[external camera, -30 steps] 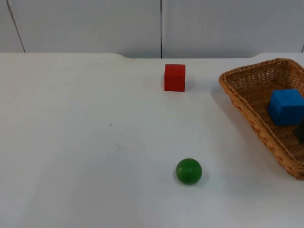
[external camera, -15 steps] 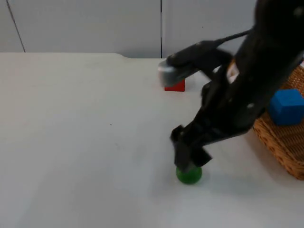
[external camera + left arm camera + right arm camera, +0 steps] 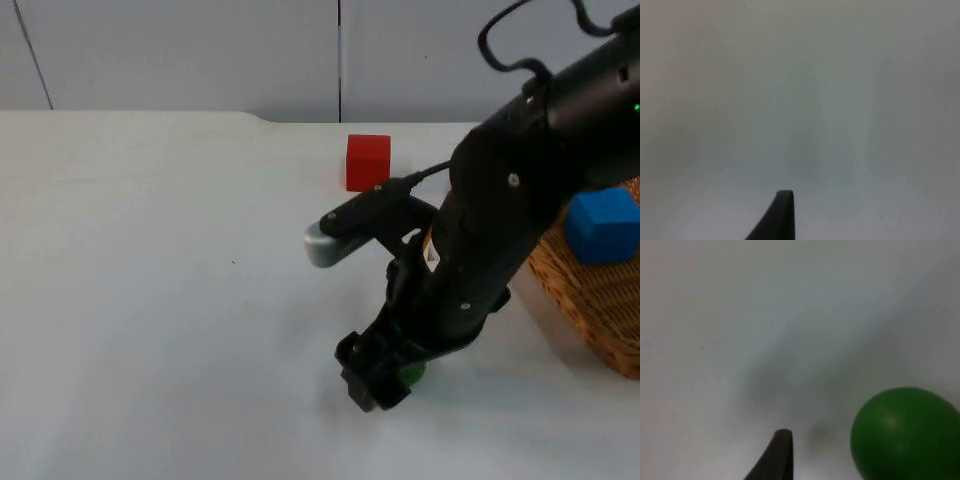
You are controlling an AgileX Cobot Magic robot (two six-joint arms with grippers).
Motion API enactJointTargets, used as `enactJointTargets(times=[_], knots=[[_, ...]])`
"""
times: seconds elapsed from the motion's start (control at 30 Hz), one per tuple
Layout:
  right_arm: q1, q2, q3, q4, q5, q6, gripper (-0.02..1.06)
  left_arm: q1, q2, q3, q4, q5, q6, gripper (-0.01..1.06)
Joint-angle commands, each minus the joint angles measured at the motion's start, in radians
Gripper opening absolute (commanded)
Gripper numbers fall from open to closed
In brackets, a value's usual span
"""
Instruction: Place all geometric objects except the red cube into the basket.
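Note:
A green ball (image 3: 414,375) lies on the white table near the front, mostly covered by my right gripper (image 3: 375,380), which has come down right over it. In the right wrist view the green ball (image 3: 907,434) rests on the table close beside the gripper, and I cannot tell whether it is touched. The red cube (image 3: 368,160) stands at the back of the table, apart from the arm. A blue cube (image 3: 601,225) lies inside the wicker basket (image 3: 590,300) at the right. My left arm waits over bare table.
The right arm stretches from the upper right across the basket's near rim and the table's middle. The grey partition wall (image 3: 200,50) closes the back. Open table lies to the left of the ball.
The right arm swung in from the right and dropped onto the green ball, moving forward and lower over the last half second. The ball, red cube and blue cube have stayed put.

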Motion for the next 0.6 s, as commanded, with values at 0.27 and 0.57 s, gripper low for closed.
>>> enactJointTargets(times=[0.27,0.57], knots=[[0.001,-0.005,-0.007,-0.016,-0.044,0.038,0.32,0.005,-0.008,0.001,-0.006,0.001,-0.001,1.05],[0.001,-0.313,-0.007,-0.040,0.083,0.045,0.00,0.005,-0.008,0.001,-0.006,-0.002,0.011,1.05]])
